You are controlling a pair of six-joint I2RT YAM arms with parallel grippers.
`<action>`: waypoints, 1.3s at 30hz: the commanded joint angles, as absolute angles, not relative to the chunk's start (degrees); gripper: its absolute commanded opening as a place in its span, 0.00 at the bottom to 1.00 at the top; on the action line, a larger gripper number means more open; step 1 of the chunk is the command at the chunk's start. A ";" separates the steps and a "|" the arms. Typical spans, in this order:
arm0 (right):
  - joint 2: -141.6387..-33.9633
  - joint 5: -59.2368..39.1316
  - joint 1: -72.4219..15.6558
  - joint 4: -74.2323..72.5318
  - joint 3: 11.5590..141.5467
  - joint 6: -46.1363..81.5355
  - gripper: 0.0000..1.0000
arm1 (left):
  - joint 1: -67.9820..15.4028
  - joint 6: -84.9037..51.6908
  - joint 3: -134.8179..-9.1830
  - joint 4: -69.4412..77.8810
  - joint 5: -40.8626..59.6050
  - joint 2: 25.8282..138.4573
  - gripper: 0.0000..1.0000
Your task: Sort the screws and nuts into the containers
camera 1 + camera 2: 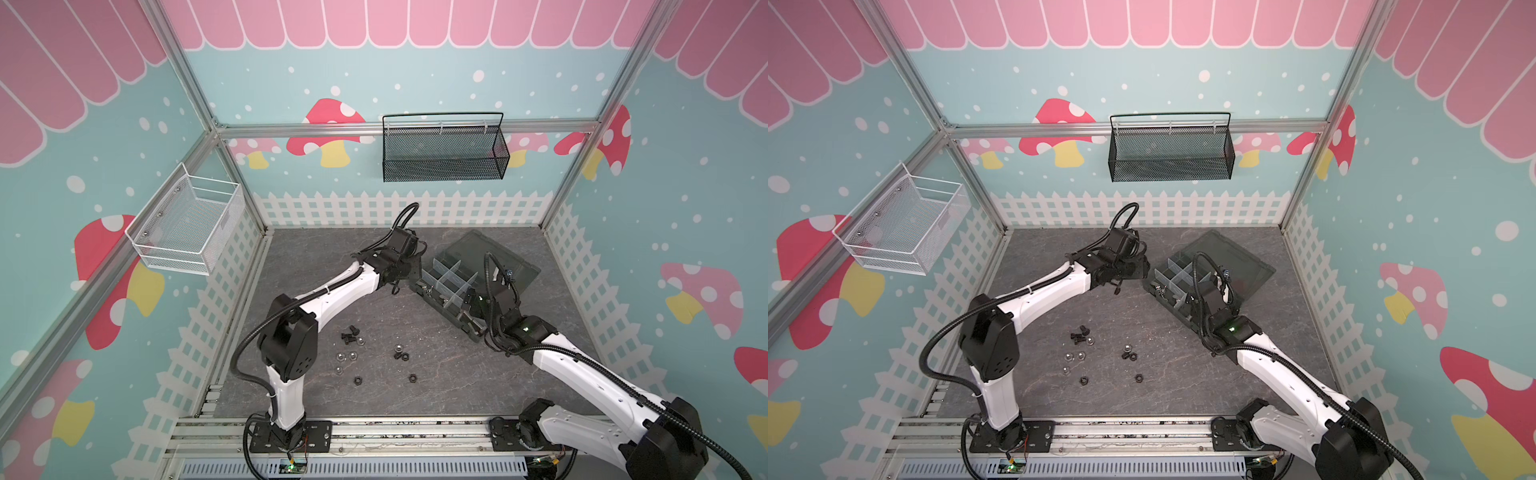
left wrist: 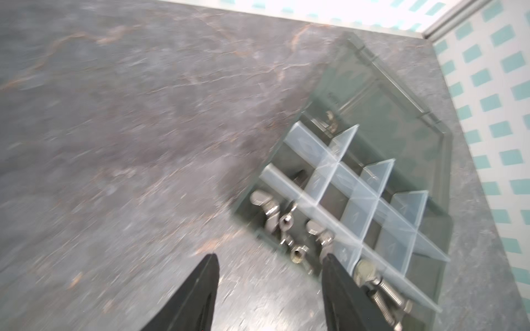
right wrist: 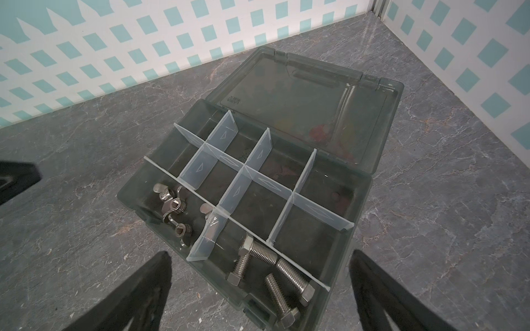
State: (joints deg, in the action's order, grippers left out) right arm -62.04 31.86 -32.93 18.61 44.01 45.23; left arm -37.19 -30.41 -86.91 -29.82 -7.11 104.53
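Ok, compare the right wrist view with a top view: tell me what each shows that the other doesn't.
Only the right wrist view shows plainly: four silver bolts in one compartment, wing nuts in the next. Only the top view: loose black screws and nuts on the table, plus the black mesh basket and white wire basket. Both: the organizer box with its lid open.

No text is legible. The lid (image 3: 301, 114) of the organizer box (image 3: 362, 197) bears one small embossed mark, unreadable. The box's dividers (image 3: 200, 167) show embossed triangles and diamonds.
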 commanded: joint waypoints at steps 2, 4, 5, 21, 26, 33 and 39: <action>-62.92 31.80 -32.58 18.89 45.75 45.38 0.98 | -36.71 -34.55 -74.97 -30.70 -14.89 96.40 0.66; -63.41 31.61 -32.56 18.75 45.84 45.50 0.98 | -36.51 -36.97 -68.86 -30.76 -16.57 91.87 0.71; -63.59 31.48 -32.54 18.73 45.79 45.50 0.98 | -36.40 -37.85 -66.57 -30.81 -17.05 89.90 0.73; -64.86 30.23 -32.53 18.19 45.99 46.41 0.98 | -33.40 -44.03 -51.90 -34.61 -19.35 84.69 0.63; -64.27 30.47 -32.54 18.15 45.45 46.72 0.98 | -33.45 -43.77 -51.68 -33.84 -18.63 87.62 0.59; -64.34 30.81 -32.55 18.13 45.18 47.09 0.98 | -33.37 -44.03 -50.96 -31.01 -15.32 90.93 0.57; -64.42 30.80 -32.54 18.20 45.11 47.05 0.98 | -32.81 -44.86 -49.48 -29.31 -13.43 93.16 0.52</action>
State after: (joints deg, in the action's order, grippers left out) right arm -64.64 30.13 -32.93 18.41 44.66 45.76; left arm -33.52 -43.05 -50.83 -30.74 -14.70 92.33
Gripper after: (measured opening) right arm 0.979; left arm 0.523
